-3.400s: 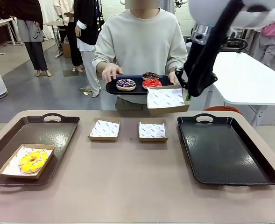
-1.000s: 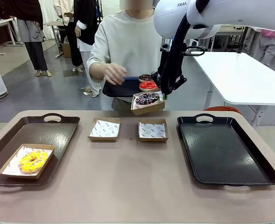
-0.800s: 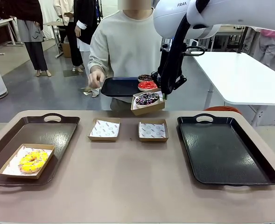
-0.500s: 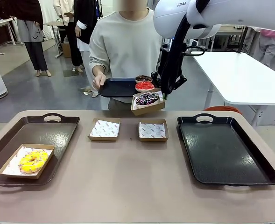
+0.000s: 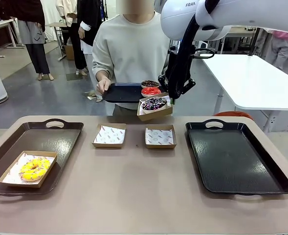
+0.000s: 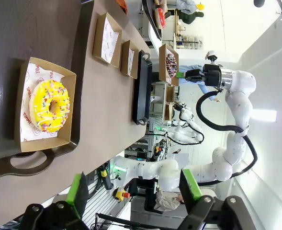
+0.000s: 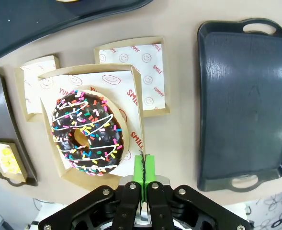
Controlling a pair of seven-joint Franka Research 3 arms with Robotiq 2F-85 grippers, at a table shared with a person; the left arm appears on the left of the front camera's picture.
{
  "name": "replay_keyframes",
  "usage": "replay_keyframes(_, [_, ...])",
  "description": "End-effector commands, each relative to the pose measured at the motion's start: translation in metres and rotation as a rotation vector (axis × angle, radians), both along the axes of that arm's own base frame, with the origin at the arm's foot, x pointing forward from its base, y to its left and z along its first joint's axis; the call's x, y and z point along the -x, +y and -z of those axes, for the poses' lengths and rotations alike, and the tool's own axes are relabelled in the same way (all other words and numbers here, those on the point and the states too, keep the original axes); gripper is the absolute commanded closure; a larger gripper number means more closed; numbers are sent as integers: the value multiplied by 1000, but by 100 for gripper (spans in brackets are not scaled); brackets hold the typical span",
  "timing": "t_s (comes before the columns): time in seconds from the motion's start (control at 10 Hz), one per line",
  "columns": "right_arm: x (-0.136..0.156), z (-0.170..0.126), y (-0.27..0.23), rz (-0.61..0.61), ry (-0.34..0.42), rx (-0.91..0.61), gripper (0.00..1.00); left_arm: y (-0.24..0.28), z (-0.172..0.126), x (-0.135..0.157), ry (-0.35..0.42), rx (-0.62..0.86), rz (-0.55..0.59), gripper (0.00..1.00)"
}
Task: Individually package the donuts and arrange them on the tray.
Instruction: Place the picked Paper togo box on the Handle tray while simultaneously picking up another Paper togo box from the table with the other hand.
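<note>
My right gripper (image 5: 171, 100) hangs above the table's far edge, shut on the rim of a paper-lined cardboard box (image 5: 153, 115). In that box lies the dark purple sprinkled donut (image 5: 154, 103). From the right wrist view, the green pads (image 7: 139, 170) pinch the box's edge just beside the donut (image 7: 88, 129). The person holds a black serving tray (image 5: 124, 92) with the red donut (image 5: 151, 91) and the chocolate donut (image 5: 150, 83). A boxed yellow donut (image 5: 34, 169) sits on the left tray (image 5: 41, 137). My left gripper (image 6: 133, 189) is open, well away from the yellow donut (image 6: 50, 106).
Two empty lined boxes (image 5: 109, 135) (image 5: 160, 136) stand side by side at the table's middle back. A bare black tray (image 5: 236, 156) lies at the right. A white table (image 5: 261, 83) stands behind, beyond the right arm.
The box, empty and farther right at first, now holds the purple donut. Over the last second the person's hand went back to the serving tray and shifted it; my right gripper stayed still.
</note>
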State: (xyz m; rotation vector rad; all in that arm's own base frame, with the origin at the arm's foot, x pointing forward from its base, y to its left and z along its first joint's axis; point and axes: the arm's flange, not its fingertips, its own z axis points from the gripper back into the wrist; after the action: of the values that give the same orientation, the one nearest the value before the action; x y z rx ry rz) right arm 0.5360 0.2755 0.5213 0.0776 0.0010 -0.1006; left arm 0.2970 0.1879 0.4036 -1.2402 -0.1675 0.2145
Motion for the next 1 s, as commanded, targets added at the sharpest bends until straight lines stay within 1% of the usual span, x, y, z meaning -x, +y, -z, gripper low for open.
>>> replay_keyframes(0.0, [2, -1, -2, 2, -1, 1, 100, 1, -2, 2, -8, 5, -3, 0])
replay_keyframes(0.1, [0, 0, 0, 0, 0, 0, 99, 1, -2, 2, -8, 5, -3, 0])
replay_keyframes(0.2, [4, -5, -12, -81, 4, -38, 99, 0, 0, 0, 0, 0, 0, 0])
replay_keyframes(0.3, [17, -14, -34, -138, -4, -50, 99, -14, -17, -12, 15, -71, 7, 0])
replay_keyframes(0.5, [40, -34, -92, -150, -1, -81, 99, -42, -63, -49, 24, -187, 48, 0])
replay_keyframes(0.7, [60, -33, -153, -62, 14, -119, 99, -82, -98, -85, 52, -314, 101, 0])
replay_keyframes(0.9, [87, -14, -198, -35, 47, -101, 99, -138, -115, -112, 82, -452, 170, 0])
